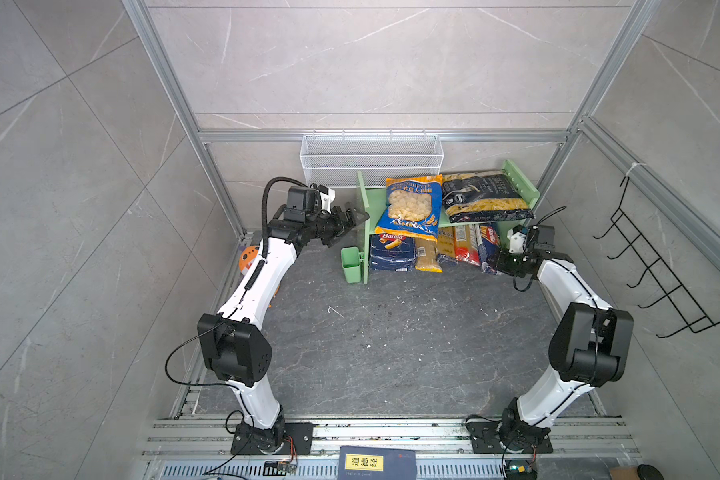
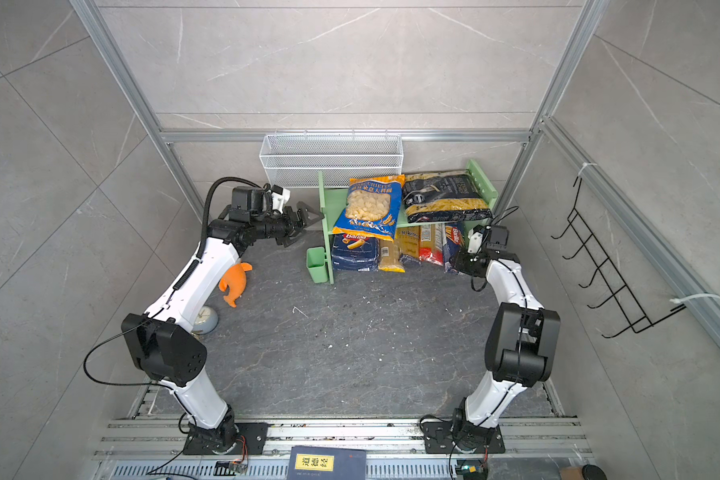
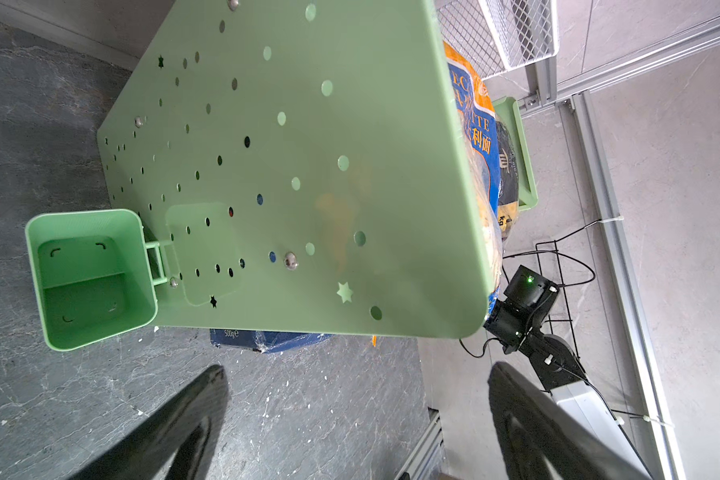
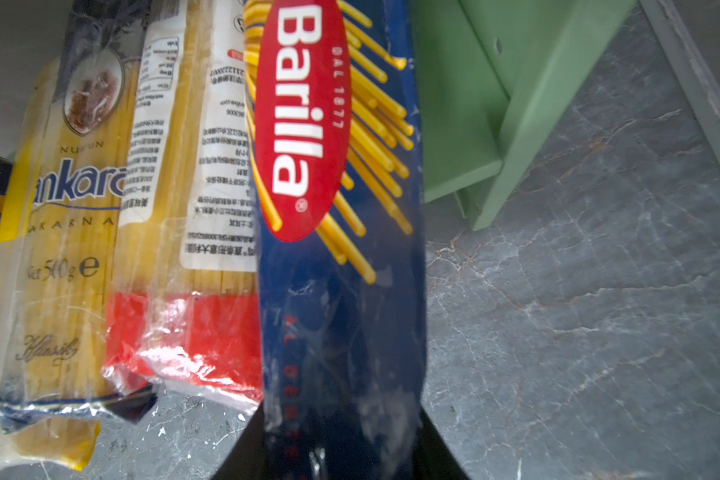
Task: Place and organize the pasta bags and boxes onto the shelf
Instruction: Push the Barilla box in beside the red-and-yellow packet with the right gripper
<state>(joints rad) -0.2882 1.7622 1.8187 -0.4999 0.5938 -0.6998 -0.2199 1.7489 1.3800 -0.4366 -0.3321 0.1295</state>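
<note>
The mint-green shelf stands at the back. An orange-and-blue orecchiette bag and a black-and-clear penne bag lie on its top tier. Below stand a Barilla rigatoni box and slim spaghetti packs, among them a yellow one and a red one. My right gripper is shut on the near end of the dark blue Barilla spaghetti pack, which reaches into the lower tier at its right end. Beside the shelf's dotted left panel, my left gripper hangs open and holds nothing.
A small green cup hangs on the shelf's left panel. A white wire basket hangs behind the shelf, and a black hook rack is on the right wall. An orange plush toy lies under the left arm. A dark blue book lies at the front edge.
</note>
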